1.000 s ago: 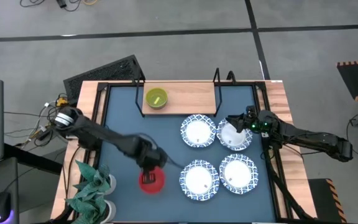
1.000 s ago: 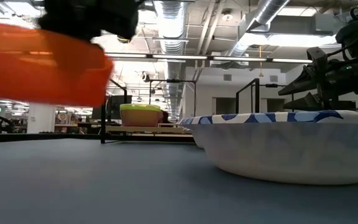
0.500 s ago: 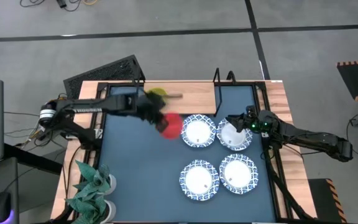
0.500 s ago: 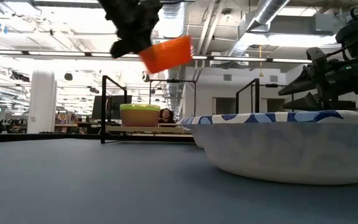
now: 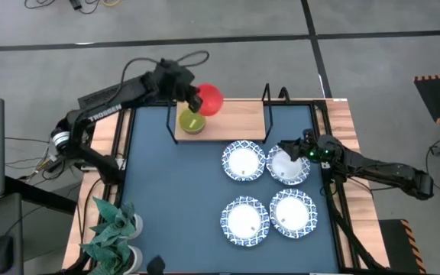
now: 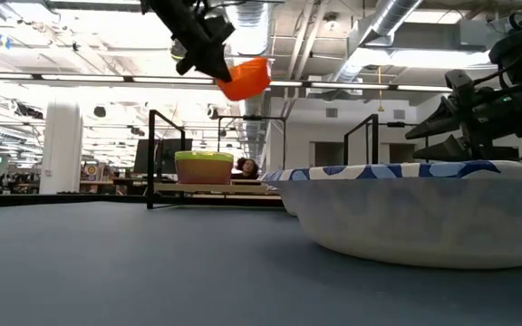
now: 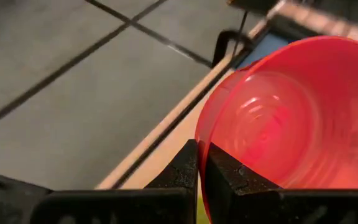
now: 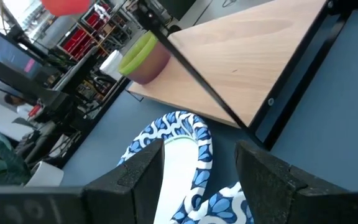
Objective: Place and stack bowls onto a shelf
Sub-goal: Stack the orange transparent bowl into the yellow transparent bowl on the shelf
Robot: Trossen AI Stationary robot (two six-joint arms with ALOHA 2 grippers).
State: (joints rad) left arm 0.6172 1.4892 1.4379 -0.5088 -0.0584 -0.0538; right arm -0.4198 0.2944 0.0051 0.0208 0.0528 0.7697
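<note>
My left gripper (image 5: pixel 197 99) is shut on a red bowl (image 5: pixel 209 99) and holds it in the air over the left part of the wooden shelf (image 5: pixel 235 116). A green bowl (image 5: pixel 192 121) stands just below it on the shelf, nested in a darker one (image 8: pixel 148 67). Several white bowls with blue rims (image 5: pixel 244 162) (image 5: pixel 244 220) (image 5: pixel 292 214) rest on the blue tabletop. My right gripper (image 5: pixel 285 149) is open and hovers over the far right white bowl (image 5: pixel 289 168). My left gripper pinches the red bowl's rim (image 7: pixel 199 134), with the bowl's wall between its two fingers (image 7: pixel 188 171): one inside, one outside. The fingers come from the table's left, slanting down. The bowl sticks out beyond them, tilted and clear of the shelf.
Black metal frame ends (image 5: pixel 270 95) stand up at the shelf's right side. A potted plant (image 5: pixel 113 233) sits at the near left corner. Wooden rails (image 5: pixel 342 122) border the tabletop.
My left gripper has lifted the red bowl from the table's near left part. It has swung up and toward the far edge, until the bowl came over the shelf beside the green bowl. The gripper turned on the way and the bowl tipped.
</note>
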